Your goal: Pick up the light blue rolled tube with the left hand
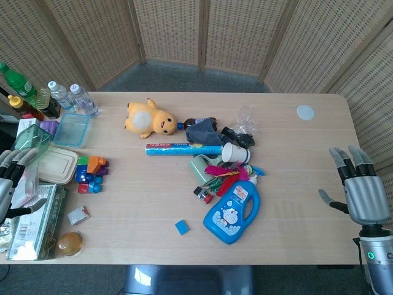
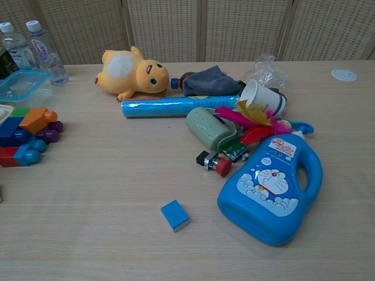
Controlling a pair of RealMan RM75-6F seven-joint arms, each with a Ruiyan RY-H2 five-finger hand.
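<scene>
The light blue rolled tube (image 1: pixel 182 149) (image 2: pixel 176 106) lies flat across the middle of the table, just in front of the yellow plush toy (image 1: pixel 149 118) (image 2: pixel 132 72). Its right end runs under a pile of clutter by a paper cup (image 2: pixel 262 98). My left hand (image 1: pixel 11 182) hovers at the far left edge of the head view, fingers spread, holding nothing, far from the tube. My right hand (image 1: pixel 360 190) is at the right edge, open, fingers pointing away from me. Neither hand shows in the chest view.
A blue detergent bottle (image 1: pixel 233 209) (image 2: pixel 272 186), a green roll (image 2: pixel 208 127), feathers and small items crowd the tube's right end. Toy blocks (image 1: pixel 91 172), food boxes (image 1: pixel 54 165), bottles (image 1: pixel 61 98) and a carton (image 1: pixel 38 222) fill the left side. A small blue block (image 2: pixel 174 215) lies near the front.
</scene>
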